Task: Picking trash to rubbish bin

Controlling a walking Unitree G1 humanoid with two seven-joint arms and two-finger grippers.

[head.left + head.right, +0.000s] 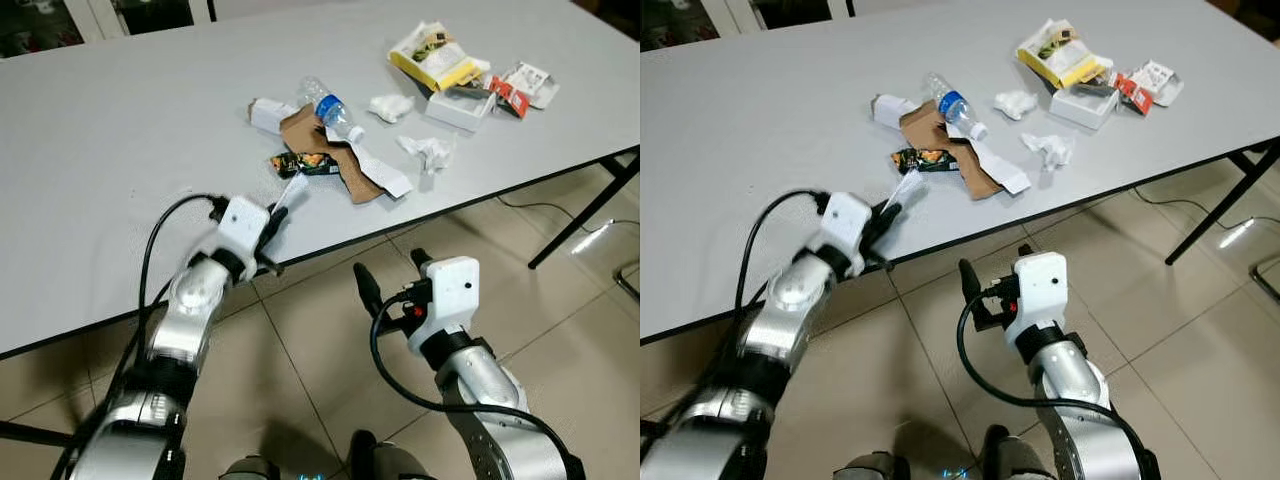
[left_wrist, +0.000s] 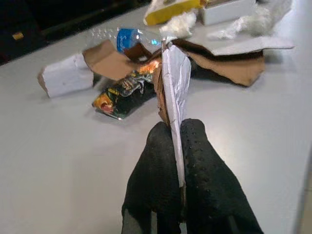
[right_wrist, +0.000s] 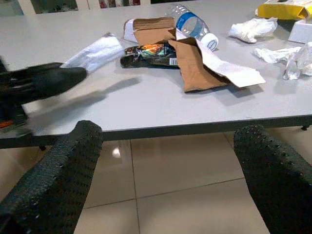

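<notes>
A torn piece of white-and-brown cardboard is pinched between the closed fingers of the left gripper (image 1: 274, 222), just above the near edge of the desk (image 1: 120, 140); it is held clear of the surface, a little apart from the rest of the litter. The right gripper (image 1: 392, 272) is held just off the desk edge over the tiled floor (image 1: 330, 350), its fingers spread wide with nothing between them.

The task is judged to be at an early stage: one piece has been picked up, but it has not yet been dropped anywhere, and no rubbish bin can be made out. Most of the trash is left on the desk. A plastic bottle (image 1: 328, 105) with a blue label lies on torn brown cardboard (image 1: 330, 150), with a dark snack packet (image 1: 305, 163) just beside it and a small white box (image 1: 268, 114) at the far end of the cardboard. Further to the right, crumpled tissues (image 1: 428, 151), a yellow packet (image 1: 432, 55), an open white box (image 1: 462, 105) and a red-and-white wrapper (image 1: 520, 88) are still to be cleared.
</notes>
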